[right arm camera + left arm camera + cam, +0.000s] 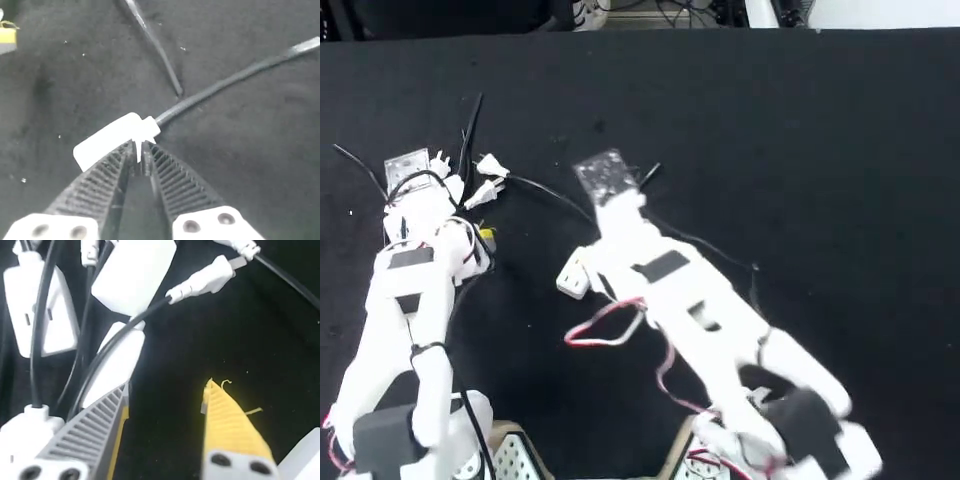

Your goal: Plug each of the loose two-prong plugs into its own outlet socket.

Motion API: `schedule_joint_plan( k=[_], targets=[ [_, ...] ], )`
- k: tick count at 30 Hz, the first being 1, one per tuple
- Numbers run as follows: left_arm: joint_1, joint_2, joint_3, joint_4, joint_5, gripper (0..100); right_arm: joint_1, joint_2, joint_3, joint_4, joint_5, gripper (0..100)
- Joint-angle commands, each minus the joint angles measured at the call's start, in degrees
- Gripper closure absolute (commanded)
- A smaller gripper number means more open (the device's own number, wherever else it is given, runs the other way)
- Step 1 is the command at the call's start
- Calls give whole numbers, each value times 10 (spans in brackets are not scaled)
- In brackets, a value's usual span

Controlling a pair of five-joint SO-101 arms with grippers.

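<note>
black worktop (800,120): right tool (141,147) clenched on 1 plug (105,142), cord (225,82) trailing away; left tool (167,385) released, loose plug (205,280) lies beyond its tips.

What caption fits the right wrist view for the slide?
Right tool shut on the neck of a white plug, its black cord trailing across the black table.

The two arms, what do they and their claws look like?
Both arms are white blocky plastic with black patches. The left arm carries a black cable; its claw has one grey ribbed finger and one yellow one. The right arm trails red and white wires; its claw has two dark ribbed fingers on white bases.
</note>
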Motion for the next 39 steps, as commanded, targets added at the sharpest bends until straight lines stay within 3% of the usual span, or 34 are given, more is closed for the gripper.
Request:
schedule_joint_plan(
  k=[1, 8, 17, 25, 31, 35, 39],
  targets=[
    [26, 13, -12, -8, 9, 762, -8, 60, -69, 18, -4, 986],
    [108, 39, -13, -32, 9, 762, 98, 7, -87, 91, -27, 987],
    [209, 88, -13, -36, 9, 762, 188, -23, -29, 22, -55, 984],
    [304, 88, -74, 118, 7, 762, 230, -23, -22, -4, -55, 984],
    [371, 89, -80, 137, -34, 762, 236, -23, -20, -7, -55, 984],
    [338, 88, -85, 139, -35, 762, 231, -23, -11, 0, -57, 983],
    [205, 88, -110, 140, -32, 762, 178, -23, -3, 21, -57, 982]
  ],
)
